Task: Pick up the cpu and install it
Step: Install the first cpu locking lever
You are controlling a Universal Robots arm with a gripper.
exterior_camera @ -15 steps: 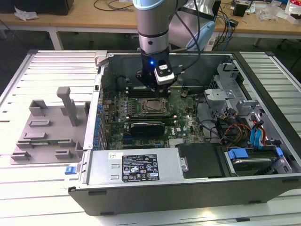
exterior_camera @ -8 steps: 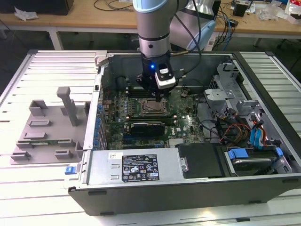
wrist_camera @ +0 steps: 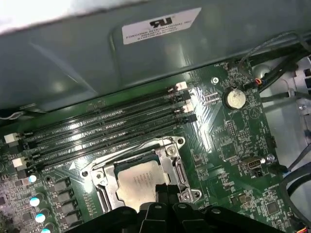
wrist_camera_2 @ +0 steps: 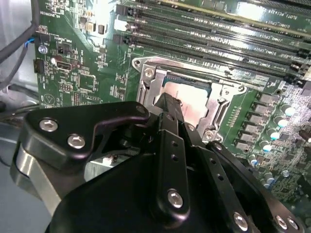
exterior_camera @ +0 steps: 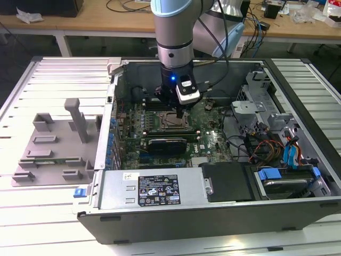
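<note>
End effector [exterior_camera: 180, 113] hangs low over the motherboard socket [wrist_camera: 141, 177], fingers [wrist_camera_2: 167, 109] pinched near-closed at the cpu [wrist_camera: 138, 184], which lies in the frame; actual grip unclear.

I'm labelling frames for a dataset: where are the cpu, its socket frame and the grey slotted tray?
cpu [wrist_camera: 137, 180]: first wrist view, on its silvery metal top.
socket frame [wrist_camera: 171, 149]: first wrist view, on the frame's metal corner.
grey slotted tray [exterior_camera: 50, 144]: exterior view, on its flat base at the exterior view's left.
</note>
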